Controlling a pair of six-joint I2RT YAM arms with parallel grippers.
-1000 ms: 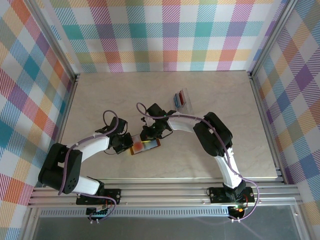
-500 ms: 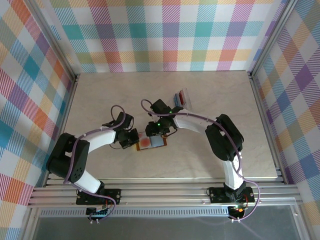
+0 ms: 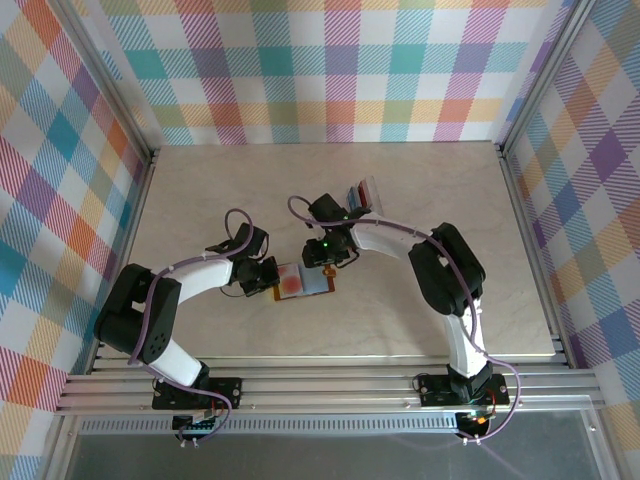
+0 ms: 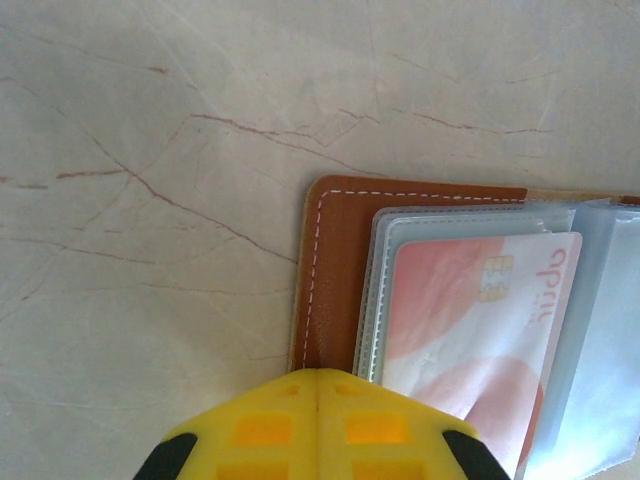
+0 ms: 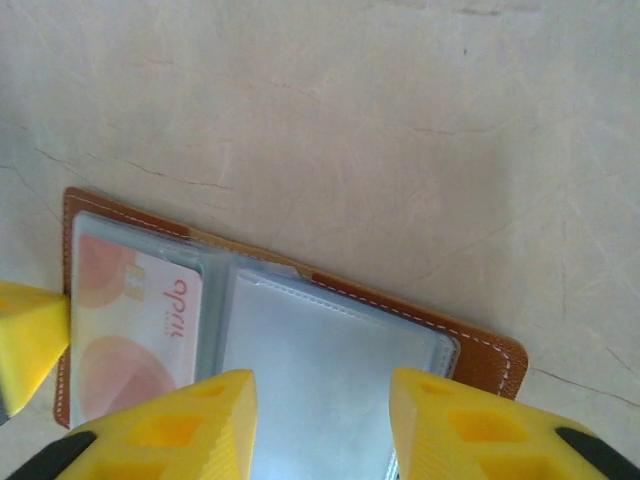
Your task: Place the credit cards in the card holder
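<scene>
Open card holder (image 3: pixel 303 281) lies mid-counter (image 3: pixel 200 190), red card (image 4: pixel 470 320) seated in its left clear pocket.
Left fingers (image 4: pixel 260 430) clenched together, tips at its left edge; right fingers (image 5: pixel 190 420) spread, empty, over the vacant pocket. Risks: the edge contact slips and the card holder skids or folds, or the right tips snag a sleeve. Spare cards (image 3: pixel 352 197) sit in the clear tray (image 3: pixel 372 205).

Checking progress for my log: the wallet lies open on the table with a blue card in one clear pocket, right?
No: the card in the pocket is pinkish red, not blue, as the right wrist view shows. The wallet does lie open on the table.
</scene>
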